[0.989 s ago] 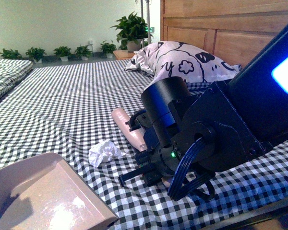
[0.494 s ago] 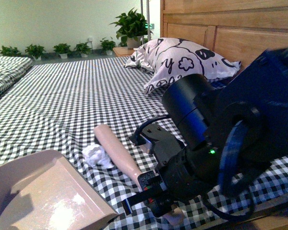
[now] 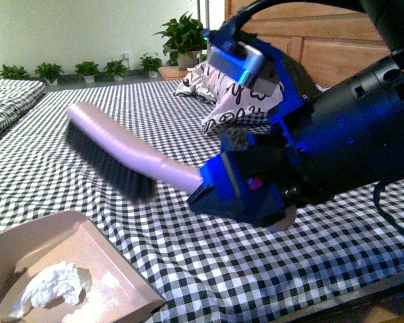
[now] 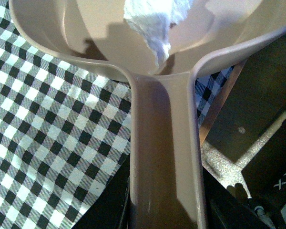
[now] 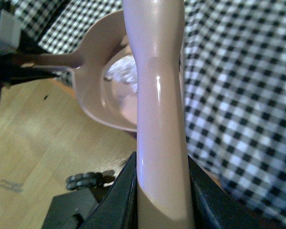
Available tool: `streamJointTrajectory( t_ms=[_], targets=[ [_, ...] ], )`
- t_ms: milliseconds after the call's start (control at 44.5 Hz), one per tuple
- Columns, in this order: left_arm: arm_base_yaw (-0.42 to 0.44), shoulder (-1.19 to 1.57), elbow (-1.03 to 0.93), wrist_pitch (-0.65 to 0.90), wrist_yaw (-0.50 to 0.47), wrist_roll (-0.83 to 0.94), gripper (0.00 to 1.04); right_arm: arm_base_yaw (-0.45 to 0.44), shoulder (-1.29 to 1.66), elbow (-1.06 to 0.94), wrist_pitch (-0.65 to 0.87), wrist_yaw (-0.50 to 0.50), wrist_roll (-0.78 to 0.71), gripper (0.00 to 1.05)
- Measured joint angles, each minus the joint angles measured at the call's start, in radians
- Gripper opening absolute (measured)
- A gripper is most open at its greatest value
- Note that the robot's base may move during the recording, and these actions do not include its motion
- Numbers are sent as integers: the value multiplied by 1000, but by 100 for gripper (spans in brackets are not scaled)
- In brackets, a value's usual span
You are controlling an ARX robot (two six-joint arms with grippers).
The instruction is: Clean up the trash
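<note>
The trash (image 3: 48, 286), a small crumpled white tissue wad, lies inside the pale pink dustpan (image 3: 104, 259) at the bed's near left corner. It also shows in the left wrist view (image 4: 155, 21) and in the right wrist view (image 5: 120, 69). My left gripper (image 4: 166, 210) is shut on the dustpan's handle (image 4: 164, 143). My right gripper (image 5: 161, 195) is shut on the pink brush (image 3: 131, 151) and holds it in the air above the bed, bristles down, over and beyond the dustpan (image 5: 97, 102).
The bed has a black-and-white checked sheet (image 3: 121, 114). A white black-patterned pillow (image 3: 209, 81) lies by the wooden headboard (image 3: 337, 47). Potted plants (image 3: 182, 40) stand at the far wall. Wooden floor (image 5: 33, 138) lies beside the bed.
The brush swept the tissue wad from the sheet into the dustpan. My right arm then lifted the brush up off the bed. The dustpan has stayed in place.
</note>
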Motion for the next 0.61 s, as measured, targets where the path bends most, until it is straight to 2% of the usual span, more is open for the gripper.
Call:
streamJointTrajectory(
  t_ms=[180, 270, 427, 517, 607],
  targets=[
    [0, 0, 0, 0, 0, 0, 26, -96, 52, -11, 114, 134, -3, 21],
    [0, 0, 0, 0, 0, 0, 26, -157, 92, -24, 227, 206, 4, 21],
    [1, 0, -4, 16, 9, -13, 26, -246, 101, -29, 298, 223, 18, 21],
    [3, -8, -86, 259, 72, -112, 26, -304, 91, -36, 301, 212, 25, 21],
    [2, -17, -129, 441, 93, -236, 26, -352, 76, -50, 300, 190, 35, 21]
  ],
)
